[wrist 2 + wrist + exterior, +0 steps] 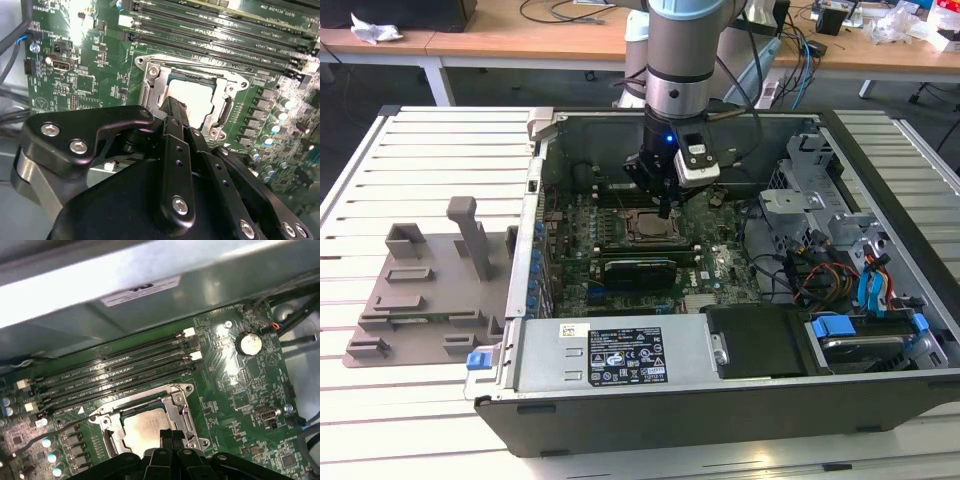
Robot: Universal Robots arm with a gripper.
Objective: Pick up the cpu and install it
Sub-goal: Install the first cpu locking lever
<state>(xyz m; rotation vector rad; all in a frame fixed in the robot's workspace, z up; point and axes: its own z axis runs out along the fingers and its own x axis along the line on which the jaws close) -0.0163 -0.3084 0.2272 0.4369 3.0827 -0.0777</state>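
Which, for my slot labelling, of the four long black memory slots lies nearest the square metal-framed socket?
The long black memory slot running directly alongside the square metal socket frame; the other three lie beyond it.

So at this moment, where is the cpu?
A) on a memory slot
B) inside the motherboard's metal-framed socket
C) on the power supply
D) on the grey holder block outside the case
B: in both wrist views the pale silver cpu sits inside the metal-framed socket, with the gripper just above it.
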